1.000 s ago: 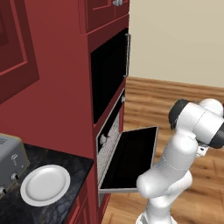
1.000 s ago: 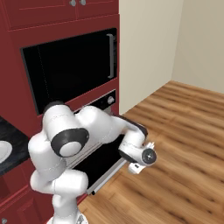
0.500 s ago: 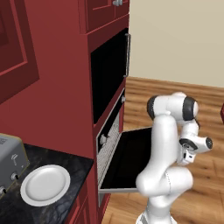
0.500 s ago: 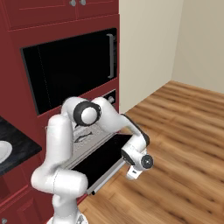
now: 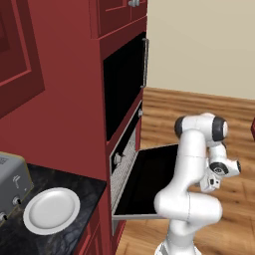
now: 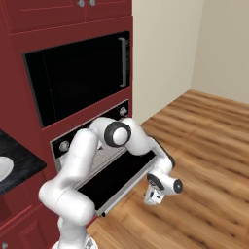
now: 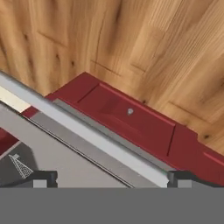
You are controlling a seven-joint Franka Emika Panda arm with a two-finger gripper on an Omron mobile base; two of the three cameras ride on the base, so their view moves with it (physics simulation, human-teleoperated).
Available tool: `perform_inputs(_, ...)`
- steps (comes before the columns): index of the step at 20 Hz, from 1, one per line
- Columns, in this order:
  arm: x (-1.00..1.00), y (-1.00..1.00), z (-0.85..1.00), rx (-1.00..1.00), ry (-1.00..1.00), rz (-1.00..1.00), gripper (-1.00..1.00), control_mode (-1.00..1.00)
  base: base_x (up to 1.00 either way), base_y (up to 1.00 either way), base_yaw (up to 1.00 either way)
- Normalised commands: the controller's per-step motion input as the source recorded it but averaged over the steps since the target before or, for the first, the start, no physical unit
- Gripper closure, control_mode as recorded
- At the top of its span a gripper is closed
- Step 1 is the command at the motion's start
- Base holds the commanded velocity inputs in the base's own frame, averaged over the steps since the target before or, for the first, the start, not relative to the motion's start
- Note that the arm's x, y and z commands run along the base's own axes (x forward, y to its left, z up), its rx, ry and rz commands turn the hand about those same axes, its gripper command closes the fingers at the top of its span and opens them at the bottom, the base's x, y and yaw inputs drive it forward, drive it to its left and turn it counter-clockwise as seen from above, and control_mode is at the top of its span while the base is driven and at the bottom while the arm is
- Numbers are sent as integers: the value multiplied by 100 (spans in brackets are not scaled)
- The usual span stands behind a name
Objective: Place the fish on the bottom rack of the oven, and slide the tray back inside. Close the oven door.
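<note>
Gripper (image 6: 151, 197), jaws wide & empty, hangs just past the free edge of the lowered oven door (image 5: 149, 179), pointing toward the oven and its door; door lies toward the oven (image 6: 92, 141); fish can't be made out

I find no writing, label, brand, number or sign that I can read anywhere around me.
</note>
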Motion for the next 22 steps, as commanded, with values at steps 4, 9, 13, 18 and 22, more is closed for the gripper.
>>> perform_inputs(4, 38, 4, -39, 13, 2, 18, -100, -100, 0, 0, 0)
perform_inputs(9, 52, 22, -58, 12, 5, 11, -100, -100, 0, 0, 0)
perform_inputs(13, 38, 17, -46, 11, 7, 2, -100, -100, 0, 0, 0)
perform_inputs(18, 24, 7, -19, 8, 5, 0, -100, -100, 0, 0, 0)
perform_inputs(22, 34, 8, -31, 6, 3, 0, -100, -100, 0, 0, 0)
